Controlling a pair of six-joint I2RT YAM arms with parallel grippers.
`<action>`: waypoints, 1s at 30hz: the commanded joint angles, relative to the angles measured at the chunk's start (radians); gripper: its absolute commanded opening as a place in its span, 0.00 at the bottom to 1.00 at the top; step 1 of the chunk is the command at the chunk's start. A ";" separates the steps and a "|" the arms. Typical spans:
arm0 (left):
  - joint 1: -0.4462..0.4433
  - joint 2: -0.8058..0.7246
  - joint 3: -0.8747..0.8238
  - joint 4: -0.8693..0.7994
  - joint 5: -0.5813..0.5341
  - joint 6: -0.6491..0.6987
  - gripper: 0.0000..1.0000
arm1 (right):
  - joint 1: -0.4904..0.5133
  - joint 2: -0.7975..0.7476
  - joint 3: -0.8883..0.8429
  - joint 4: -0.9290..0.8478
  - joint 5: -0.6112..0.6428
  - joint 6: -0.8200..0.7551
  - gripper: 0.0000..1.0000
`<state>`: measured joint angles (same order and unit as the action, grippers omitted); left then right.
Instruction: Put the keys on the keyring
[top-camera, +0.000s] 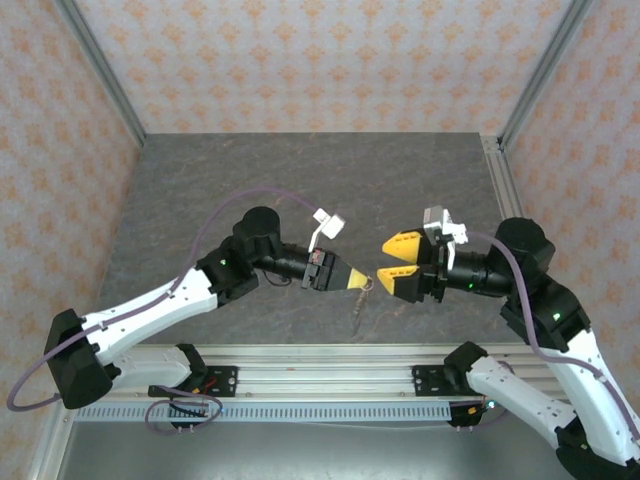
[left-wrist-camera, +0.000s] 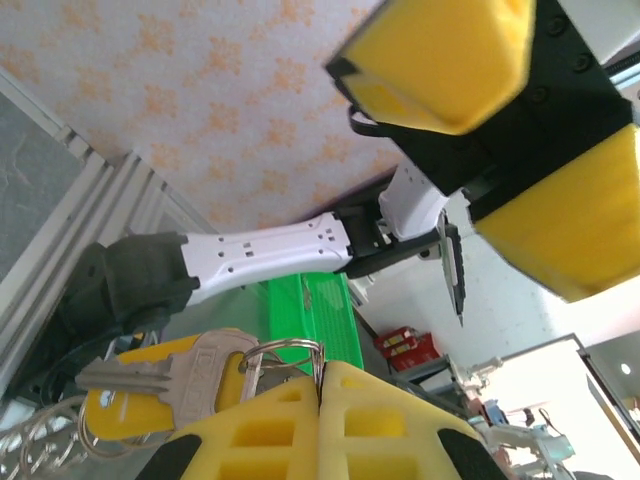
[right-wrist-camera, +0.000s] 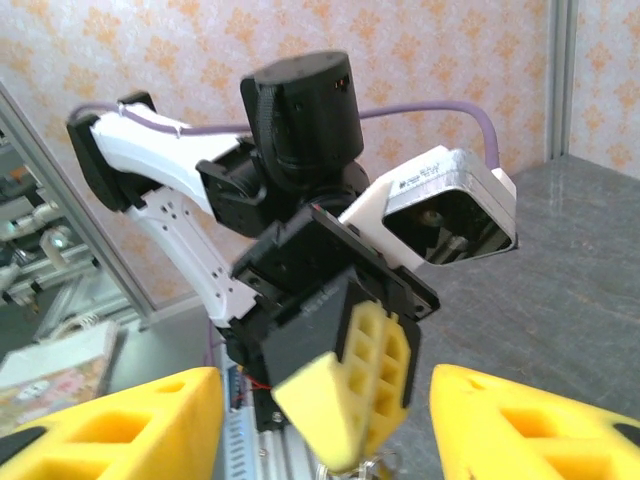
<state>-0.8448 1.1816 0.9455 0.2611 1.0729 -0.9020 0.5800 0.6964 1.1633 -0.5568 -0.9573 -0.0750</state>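
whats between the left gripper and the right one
The keyring, pinched in the left gripper and dangling short of the open right gripper; top view.

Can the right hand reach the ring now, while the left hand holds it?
Probably yes. The right hand is open and faces the left hand closely, with only the keyring between them. The ring is pinched in the shut left hand, so little is free to grip.

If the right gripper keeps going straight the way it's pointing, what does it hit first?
Most likely the left gripper, shut on the keyring and facing the open right gripper tip to tip.
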 joint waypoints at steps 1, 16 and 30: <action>-0.004 -0.049 -0.031 0.143 -0.053 -0.017 0.00 | 0.007 0.041 0.060 -0.097 -0.001 0.061 0.54; -0.003 -0.106 -0.115 0.235 -0.128 0.025 0.00 | 0.005 0.194 0.144 -0.246 -0.170 0.074 0.36; -0.003 -0.142 -0.157 0.254 -0.169 0.040 0.00 | 0.005 0.231 0.110 -0.274 -0.177 0.041 0.29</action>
<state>-0.8444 1.0554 0.7918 0.4400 0.9176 -0.8875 0.5800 0.9222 1.2663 -0.8162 -1.1088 -0.0128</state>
